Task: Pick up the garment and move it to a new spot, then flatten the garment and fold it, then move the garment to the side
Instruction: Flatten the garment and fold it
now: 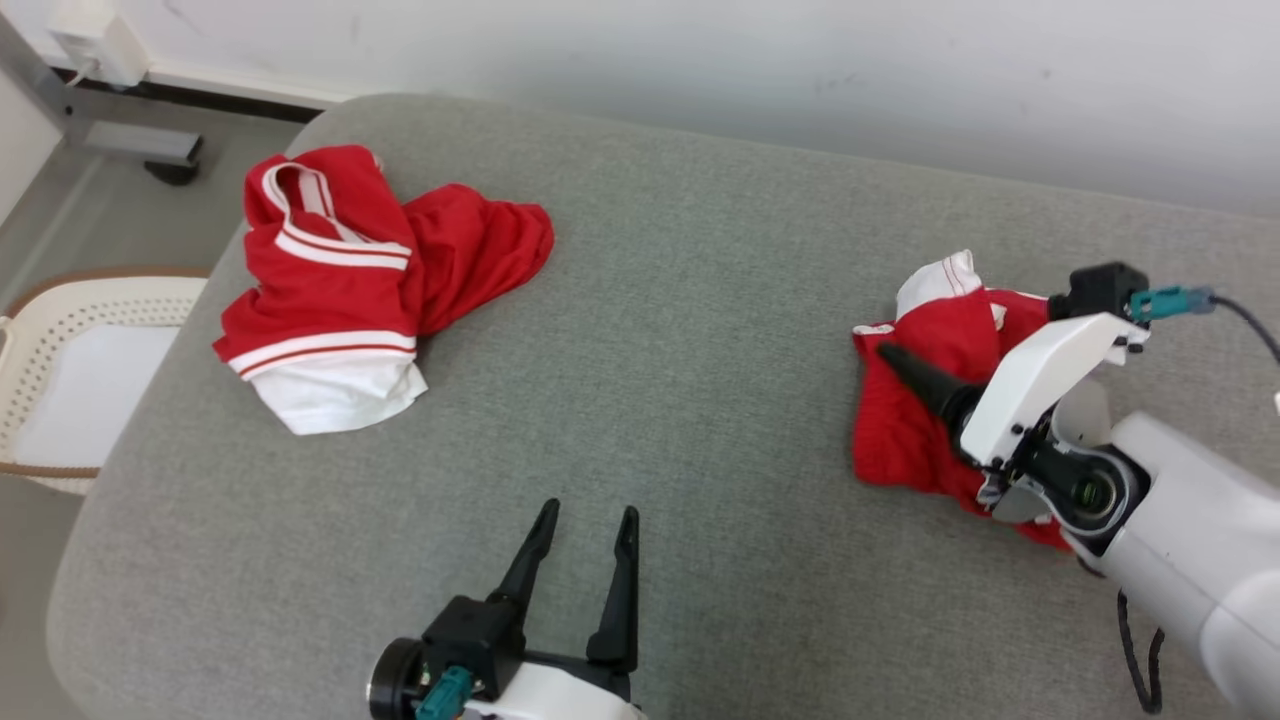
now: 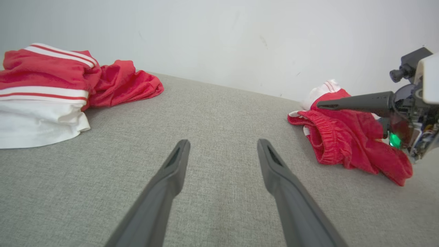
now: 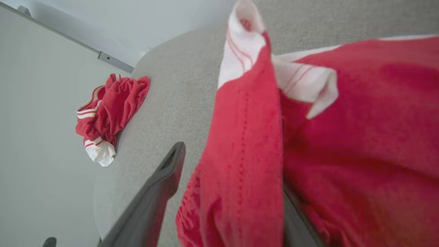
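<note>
The small crumpled red garment with white striped trim lies bunched at the right of the head view on the grey fabric-covered surface. It is well apart from the larger red-and-white jersey heaped at upper left. The right tool reaches over it, fingers apart. In the right wrist view a red fold stands between them unclamped, so the cloth looks set down at its new spot, ready for flattening. The left tool, spread wide and empty, hovers at bottom centre, probably clear until spreading needs both.
</note>
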`<state>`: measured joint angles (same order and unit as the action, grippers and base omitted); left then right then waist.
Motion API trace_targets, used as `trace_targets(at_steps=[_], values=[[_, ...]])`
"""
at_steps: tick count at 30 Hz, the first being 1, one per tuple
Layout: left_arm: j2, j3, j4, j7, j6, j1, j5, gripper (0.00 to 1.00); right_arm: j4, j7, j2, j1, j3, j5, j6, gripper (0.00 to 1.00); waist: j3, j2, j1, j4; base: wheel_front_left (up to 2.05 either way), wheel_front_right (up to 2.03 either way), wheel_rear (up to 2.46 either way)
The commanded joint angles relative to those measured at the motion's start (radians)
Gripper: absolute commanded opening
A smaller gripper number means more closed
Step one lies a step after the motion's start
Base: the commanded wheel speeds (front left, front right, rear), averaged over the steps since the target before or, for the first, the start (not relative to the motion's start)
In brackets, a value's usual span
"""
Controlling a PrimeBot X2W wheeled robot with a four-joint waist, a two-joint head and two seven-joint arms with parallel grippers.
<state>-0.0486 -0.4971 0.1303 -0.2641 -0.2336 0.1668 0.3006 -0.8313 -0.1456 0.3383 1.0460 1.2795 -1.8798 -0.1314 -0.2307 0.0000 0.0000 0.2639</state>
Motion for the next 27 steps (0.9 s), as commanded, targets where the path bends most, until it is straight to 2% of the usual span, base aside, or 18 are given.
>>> trace_targets(at_steps=[1,4,8,17,22,25,27], values=[[-0.004,0.004,0.003,0.0,0.005,-0.008,0.0,1.0,0.008,0.0,-0.004,-0.015,0.001,0.004,0.002,1.0,0.009,0.0,0.0,-0.011,0.0,0.0,0.0],[-0.004,0.018,0.01,0.0,0.009,-0.014,-0.002,1.0,0.075,0.0,0.0,-0.054,0.002,0.015,0.002,1.0,0.028,0.0,0.0,-0.031,0.0,0.0,0.0],[-0.004,0.039,0.017,0.0,0.017,-0.028,-0.01,1.0,0.235,0.035,0.049,-0.09,0.001,0.004,0.001,1.0,0.056,0.0,0.0,-0.063,0.0,0.0,0.0],[-0.004,0.084,0.033,0.0,0.039,-0.056,-0.024,1.0,0.587,0.203,0.275,-0.169,0.0,0.076,0.002,1.0,0.109,0.0,0.0,-0.128,0.0,0.0,0.0],[-0.004,0.114,0.035,0.0,0.056,-0.079,-0.04,1.0,0.652,0.341,0.413,-0.209,0.001,0.234,0.002,1.0,0.144,0.0,0.0,-0.162,0.0,0.0,0.0],[-0.004,0.136,0.029,0.0,0.065,-0.094,-0.059,1.0,0.602,0.395,0.475,-0.221,-0.004,0.377,0.002,1.0,0.164,0.0,0.0,-0.184,0.0,0.0,0.0],[-0.004,0.151,0.026,0.0,0.071,-0.108,-0.071,1.0,0.536,0.407,0.492,-0.242,-0.033,0.495,0.002,1.0,0.176,0.0,0.0,-0.198,0.0,0.0,0.0]])
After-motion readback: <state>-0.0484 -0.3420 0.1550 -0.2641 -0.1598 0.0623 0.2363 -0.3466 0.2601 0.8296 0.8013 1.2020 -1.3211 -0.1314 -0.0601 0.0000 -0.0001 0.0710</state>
